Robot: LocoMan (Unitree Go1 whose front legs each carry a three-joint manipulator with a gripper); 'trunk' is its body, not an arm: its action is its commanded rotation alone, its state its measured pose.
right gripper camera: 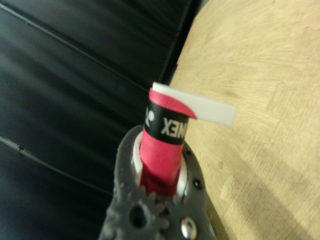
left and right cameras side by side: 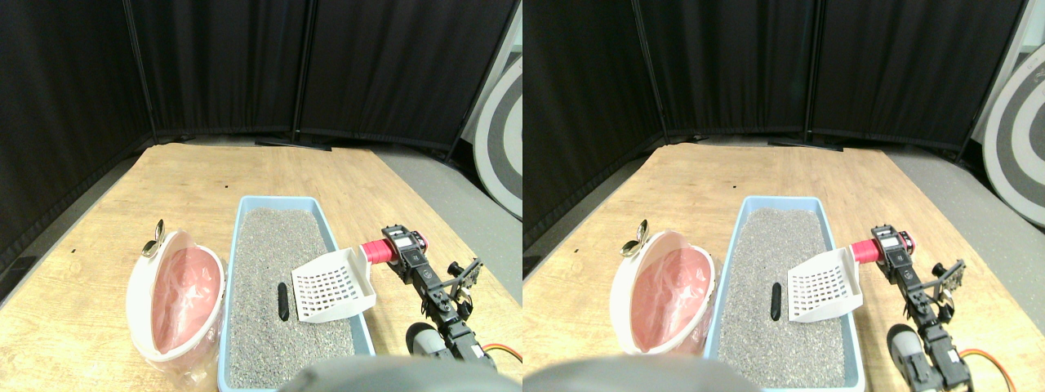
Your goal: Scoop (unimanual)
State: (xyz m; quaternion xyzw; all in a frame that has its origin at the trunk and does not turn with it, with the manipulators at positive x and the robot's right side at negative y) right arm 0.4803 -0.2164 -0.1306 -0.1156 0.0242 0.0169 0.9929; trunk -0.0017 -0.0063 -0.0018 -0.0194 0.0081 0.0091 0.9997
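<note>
Gripping the white slotted plastic scoop by its red wrapped handle, our right claw should dip it toward nine o'clock, under the small black lump in grey litter.

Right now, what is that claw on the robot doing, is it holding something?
Right claw: shut on the red-wrapped handle of the white litter scoop.
</note>
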